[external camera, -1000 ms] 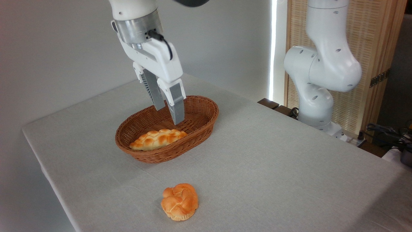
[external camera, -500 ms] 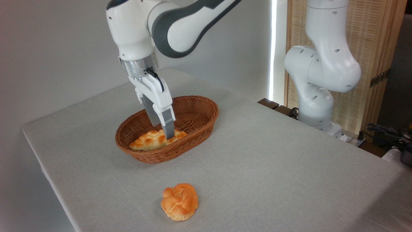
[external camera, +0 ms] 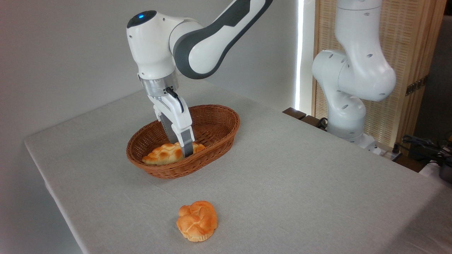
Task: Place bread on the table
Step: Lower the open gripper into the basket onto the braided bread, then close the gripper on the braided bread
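— What's in the woven wicker basket (external camera: 212,121)?
— One braided, golden bread (external camera: 166,154), glossy with pale seams. One knotted bun (external camera: 197,220) sits apart on the cloth surface (external camera: 300,183).
— The fingers (external camera: 187,148)?
— Lower than a second ago, straddling the loaf; whether they're pinching it, I cannot tell.

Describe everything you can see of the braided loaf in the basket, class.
The bread is a long braided loaf, golden-orange with pale seams and tapering ends. It lies flat along the near side of the brown wicker basket, whose front wall hides its lower edge. The gripper has its fingers down at the loaf's right part; whether they already pinch it cannot be told.
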`<state>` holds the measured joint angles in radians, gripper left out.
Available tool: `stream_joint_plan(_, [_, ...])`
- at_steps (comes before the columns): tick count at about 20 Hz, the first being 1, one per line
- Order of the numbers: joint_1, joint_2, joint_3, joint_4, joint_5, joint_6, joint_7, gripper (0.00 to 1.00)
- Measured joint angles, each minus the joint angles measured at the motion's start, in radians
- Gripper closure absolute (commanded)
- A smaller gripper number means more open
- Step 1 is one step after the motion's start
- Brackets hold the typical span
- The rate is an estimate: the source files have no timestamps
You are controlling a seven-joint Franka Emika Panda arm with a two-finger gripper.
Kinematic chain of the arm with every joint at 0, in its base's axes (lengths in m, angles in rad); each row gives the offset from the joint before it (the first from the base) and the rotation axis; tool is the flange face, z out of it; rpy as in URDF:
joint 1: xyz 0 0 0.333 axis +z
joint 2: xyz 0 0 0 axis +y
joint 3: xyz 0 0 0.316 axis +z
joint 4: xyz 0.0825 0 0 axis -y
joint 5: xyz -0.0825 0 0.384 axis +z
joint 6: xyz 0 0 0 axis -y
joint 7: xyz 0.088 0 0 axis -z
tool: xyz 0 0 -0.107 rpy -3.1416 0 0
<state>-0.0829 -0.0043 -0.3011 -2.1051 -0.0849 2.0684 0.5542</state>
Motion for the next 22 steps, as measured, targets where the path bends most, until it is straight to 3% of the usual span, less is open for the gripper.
stream_joint_plan(1, [0.000, 0.000, 0.000, -0.001, 0.000, 0.000, 0.000, 0.07])
stream_joint_plan(5, [0.000, 0.002, 0.000, -0.001, 0.001, 0.001, 0.001, 0.43])
stream_joint_plan(7, [0.000, 0.002, 0.000, -0.002, 0.001, 0.001, 0.001, 0.67])
stream_joint_plan(8, [0.000, 0.002, 0.000, -0.002, 0.002, 0.001, 0.002, 0.72])
stream_joint_plan(22, [0.003, -0.002, 0.004, -0.001, 0.004, -0.002, 0.028, 0.77])
